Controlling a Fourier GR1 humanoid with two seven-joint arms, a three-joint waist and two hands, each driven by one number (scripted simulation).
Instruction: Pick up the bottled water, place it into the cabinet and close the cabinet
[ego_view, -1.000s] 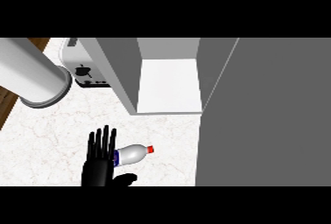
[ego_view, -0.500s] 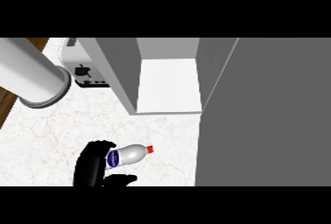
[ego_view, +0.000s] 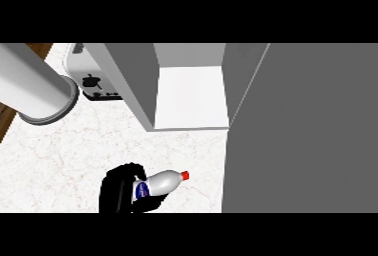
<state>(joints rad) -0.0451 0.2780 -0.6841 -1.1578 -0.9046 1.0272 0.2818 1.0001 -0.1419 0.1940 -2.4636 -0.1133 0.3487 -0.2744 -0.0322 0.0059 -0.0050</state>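
Nearest to us, at the lower edge of the head view, we see one black hand (ego_view: 118, 192) with its fingers curled round the lower part of the bottle (ego_view: 159, 183). From where it enters the view we cannot tell whether it is the left or the right hand. The bottle is white with a blue label and a red cap; it lies tilted, its cap pointing up and to the right, over the white marble counter (ego_view: 66, 150). Just to its right we see the wide grey cabinet door (ego_view: 303, 130), standing open. Beyond the bottle, the cabinet (ego_view: 136, 85) shows its open compartment with a white floor, well apart from the bottle. At the far left we see a large grey cylinder (ego_view: 33, 95), and just beside it, against the cabinet's side wall, a white toaster (ego_view: 92, 75).
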